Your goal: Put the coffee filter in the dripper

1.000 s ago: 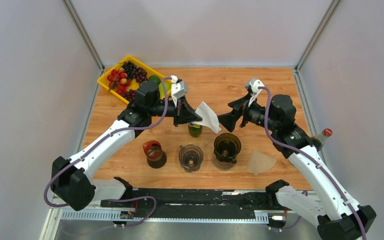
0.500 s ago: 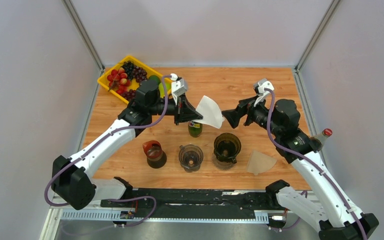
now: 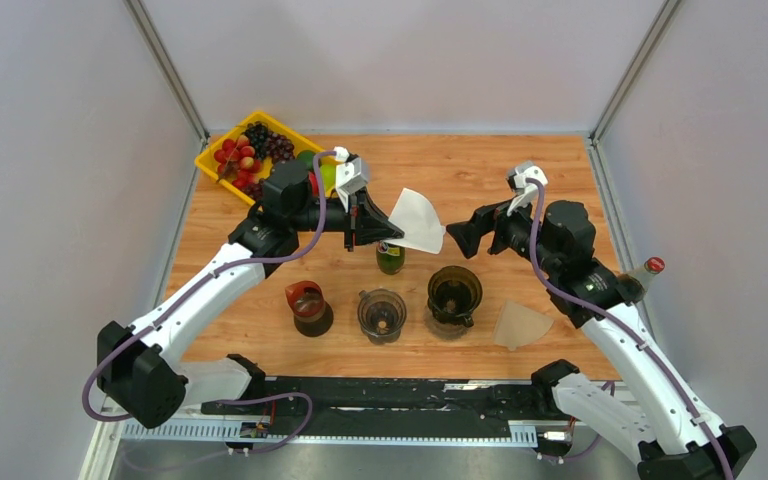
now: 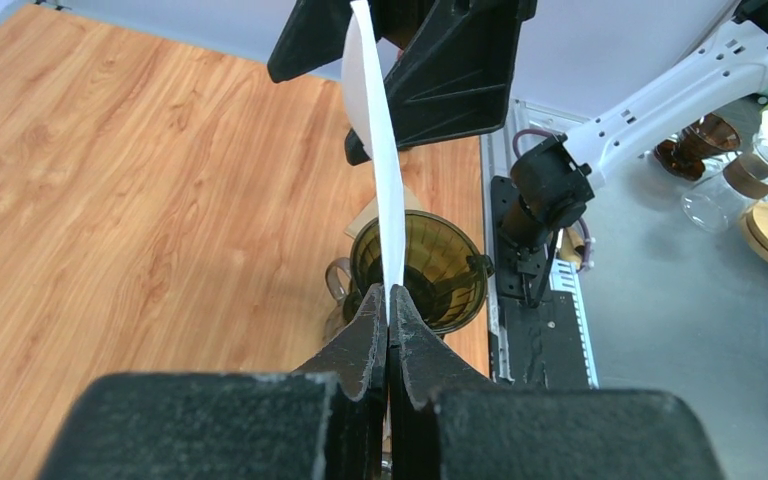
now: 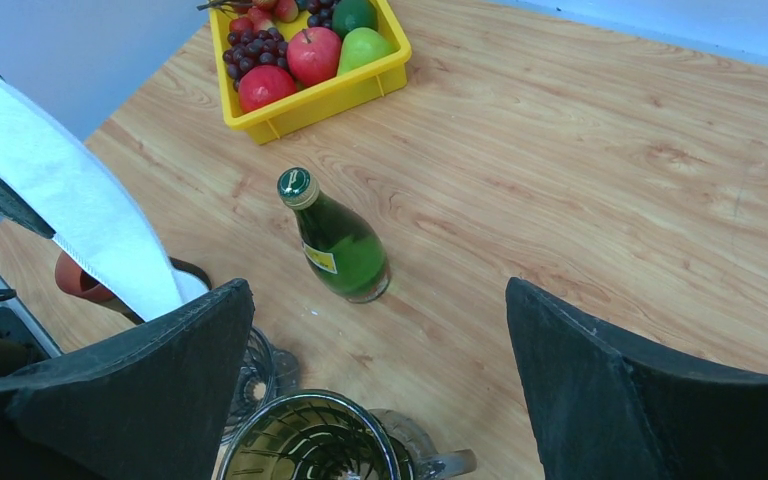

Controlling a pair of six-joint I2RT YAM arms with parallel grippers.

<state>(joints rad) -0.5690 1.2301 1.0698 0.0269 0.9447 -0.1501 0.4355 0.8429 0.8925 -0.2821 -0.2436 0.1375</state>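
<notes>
I take the dark amber dripper as my reference; it stands upright on a clear glass mug, toward the near edge in my overhead view. My left end effector is pressed together on the coffee filter, pinching one corner of the white paper so the rest fans out in the air, beyond the dripper and a little to its left, clear of the wood. On the left wrist camera I see the filter edge-on, a thin white strip rising from the closed fingertips, with the dripper's open mouth right behind it. My right end effector is spread wide and hangs just beyond the dripper, facing the filter's free edge. On the right wrist camera the paper runs down to the finger on the left of that view, and I cannot tell whether it touches it. A green bottle stands upright beyond and left of the dripper, under the held filter. Left of the dripper, in a row with it, come a clear glass cup and then a reddish cup. Right of the dripper a tan filter lies flat on the desk. Well beyond and left of the dripper sits a yellow tray of apples and grapes. A red-capped bottle stands far to the dripper's right, at the desk's edge.
</notes>
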